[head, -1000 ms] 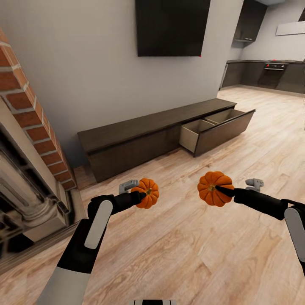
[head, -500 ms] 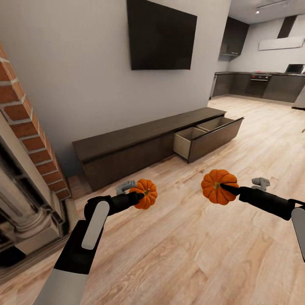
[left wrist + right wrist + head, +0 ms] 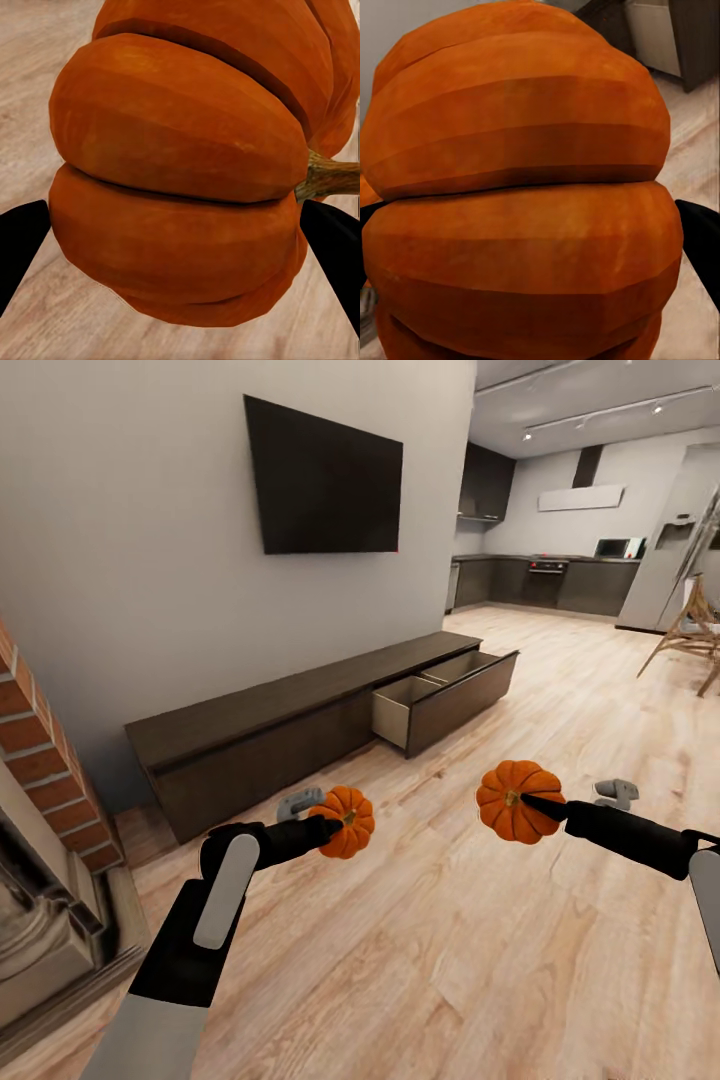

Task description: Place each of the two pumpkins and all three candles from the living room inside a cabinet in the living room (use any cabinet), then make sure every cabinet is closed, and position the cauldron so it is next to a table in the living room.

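Low in the frame, the left claw is clamped on one pumpkin and the right claw on the other pumpkin. Beyond, mid-frame, the cabinet has a drawer open. This looks like the carrying step; next, drive closer and lower both pumpkins in.

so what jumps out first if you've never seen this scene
Two bright orange pumpkins, the left pumpkin clamped in the left gripper and the right pumpkin in the right gripper, held above the wood floor. Behind them, against the grey wall, the long dark cabinet has one drawer pulled open.
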Motion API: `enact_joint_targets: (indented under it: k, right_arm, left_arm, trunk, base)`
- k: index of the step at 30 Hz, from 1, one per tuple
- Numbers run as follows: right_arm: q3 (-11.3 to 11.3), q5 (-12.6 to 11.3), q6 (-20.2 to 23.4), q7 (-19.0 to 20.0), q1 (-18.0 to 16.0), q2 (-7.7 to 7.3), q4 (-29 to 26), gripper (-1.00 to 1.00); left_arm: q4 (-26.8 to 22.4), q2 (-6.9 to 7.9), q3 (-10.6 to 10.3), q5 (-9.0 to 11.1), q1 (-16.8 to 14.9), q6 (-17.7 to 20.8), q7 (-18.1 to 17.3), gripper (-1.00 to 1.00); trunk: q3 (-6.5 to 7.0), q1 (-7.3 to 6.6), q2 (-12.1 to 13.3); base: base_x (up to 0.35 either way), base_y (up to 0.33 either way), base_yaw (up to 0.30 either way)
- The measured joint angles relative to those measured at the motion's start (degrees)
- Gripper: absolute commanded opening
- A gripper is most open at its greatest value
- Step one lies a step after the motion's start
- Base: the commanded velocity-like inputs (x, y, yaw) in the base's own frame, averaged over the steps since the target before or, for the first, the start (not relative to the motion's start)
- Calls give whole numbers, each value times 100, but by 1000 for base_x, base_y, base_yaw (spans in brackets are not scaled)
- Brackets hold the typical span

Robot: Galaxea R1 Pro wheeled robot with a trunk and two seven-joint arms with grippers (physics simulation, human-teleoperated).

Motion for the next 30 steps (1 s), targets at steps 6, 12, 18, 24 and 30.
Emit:
enact_joint_targets:
  k: [6,12,18,24,30]
  right_arm:
    - [-1,15,-3,0,-2,3,0,-100]
    - [-18,-33,-11,0,9,23,7,-100]
    - [-4,-36,-29,-4,16,25,8,-100]
    - [-12,-27,-62,1,15,20,7,-100]
    - [-8,-12,-72,3,8,-11,5,-100]
  left_arm:
    - [-2,0,-2,9,-2,1,9,-100]
    - [4,10,4,18,-2,-1,25,-100]
    - [-80,13,-28,49,18,-17,1,-100]
    - [-54,9,-34,21,25,-59,35,-100]
    - [-153,32,3,-9,88,-106,72,-100]
  trunk:
    - [133,-15,8]
    - [266,-31,16]
    - [289,-33,18]
    - [289,-36,18]
    - [289,-36,18]
  base:
    - [0,0,-233]
    - [0,0,-26]
    - [5,-2,-2]
    - [177,-134,0]
    - [261,-208,0]
